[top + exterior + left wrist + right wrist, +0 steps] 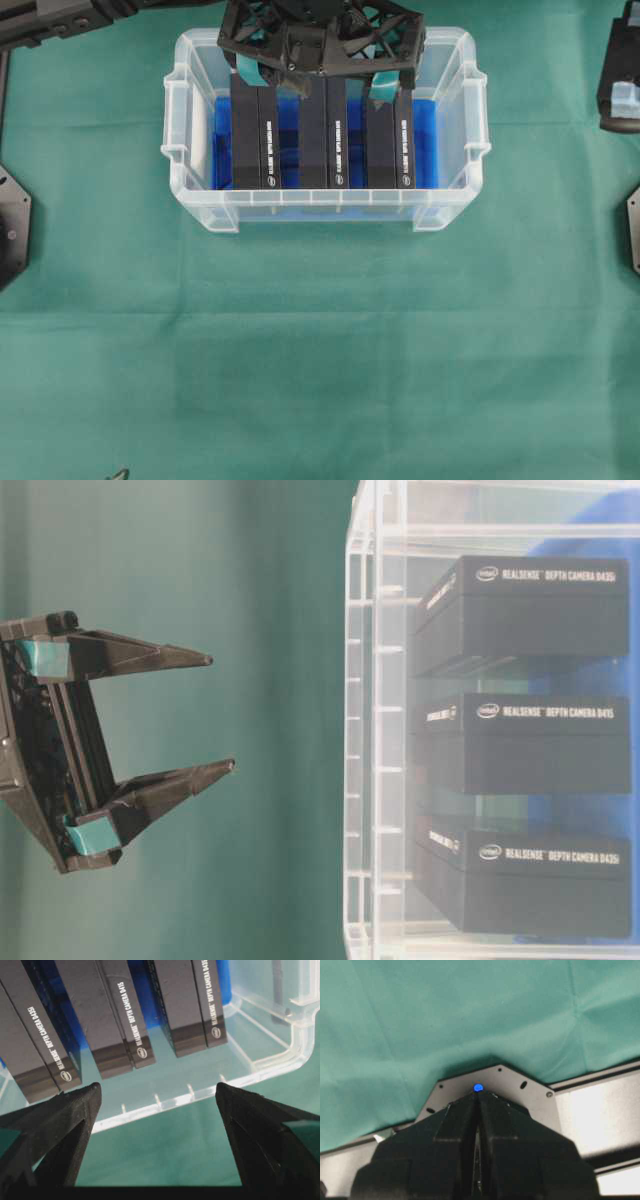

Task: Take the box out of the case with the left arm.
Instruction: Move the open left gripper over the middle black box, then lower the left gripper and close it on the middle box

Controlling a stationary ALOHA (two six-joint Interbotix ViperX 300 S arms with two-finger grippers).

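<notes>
Bottom of the overhead frame: green cloth [320, 380], matte and faintly creased, covers the table; black plates with angled corners sit at its left and right edges. Above that, in the upper centre of the frame, is the case [200, 205], a clear plastic bin, rectangular with rounded corners, ribbed rim and moulded side handles, blue lining on its floor. Three black boxes stand in it side by side with narrow gaps between them: left box [254, 135], middle box [323, 135], right box [391, 140]. All are matte, slab-shaped and sharp-edged, each with white print along one long face. The table-level view reads "REALSENSE DEPTH CAMERA" beside a small oval logo, with model codes D435i, D415 and D435i; the left wrist view shows D415 and D435i, the third code being cut off. Top centre of the overhead frame: left gripper [325, 68], a black lattice frame with teal pads [247, 68], hangs over the far wall of the case. Its fingers stand wide apart, nothing between them, touching nothing; the wrist view has its tips over the case rim and cloth. Right gripper [477, 1105], seen in its own wrist view, has its jaws pressed together, empty, over a metal plate with a small blue light.
</notes>
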